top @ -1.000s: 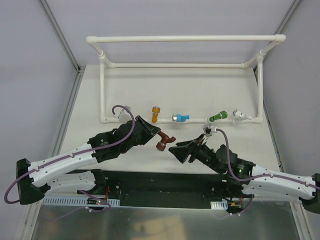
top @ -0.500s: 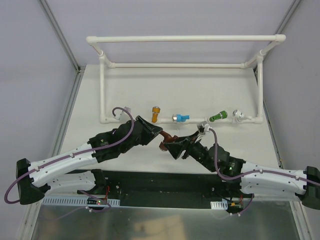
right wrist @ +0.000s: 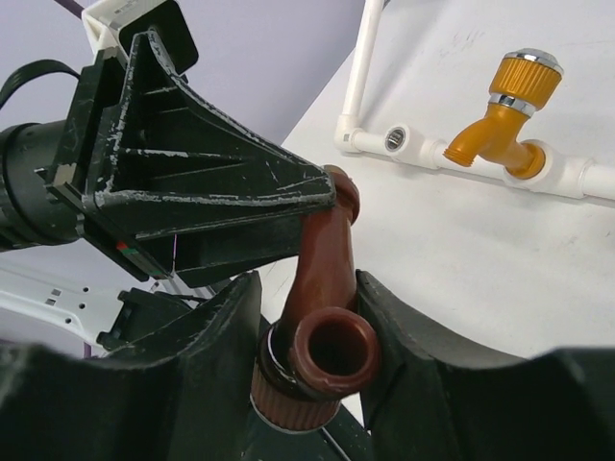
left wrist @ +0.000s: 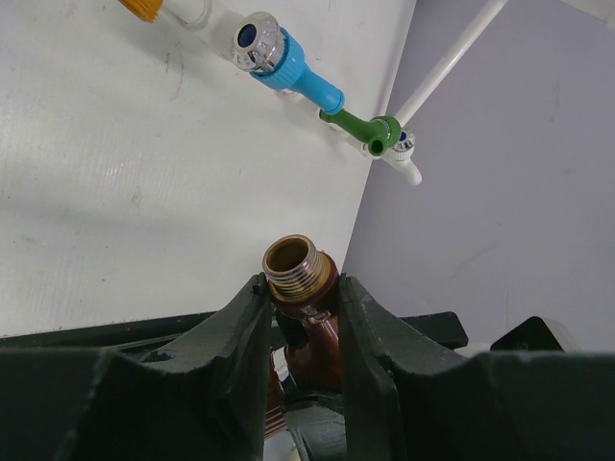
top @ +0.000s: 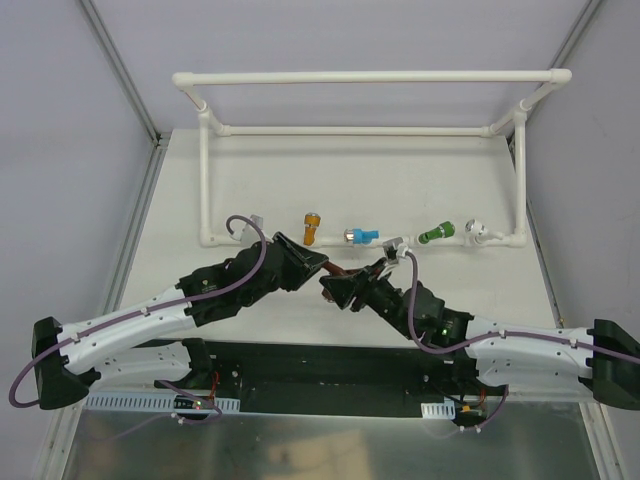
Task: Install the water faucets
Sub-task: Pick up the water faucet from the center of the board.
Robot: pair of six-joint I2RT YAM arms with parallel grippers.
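two claws clench one brown faucet (right wrist: 322,259): left gripper (left wrist: 303,285) on its threaded end, right gripper (right wrist: 309,283) on its spout, over the table (top: 270,180), at 7 o'clock from the blue faucet (top: 365,236).

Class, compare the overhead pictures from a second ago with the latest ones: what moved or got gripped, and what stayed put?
The right gripper swung left toward the left gripper and closed its jaws around the spout end of the brown faucet, which the left gripper kept holding. The orange faucet, blue faucet and green faucet stayed on the white pipe frame.
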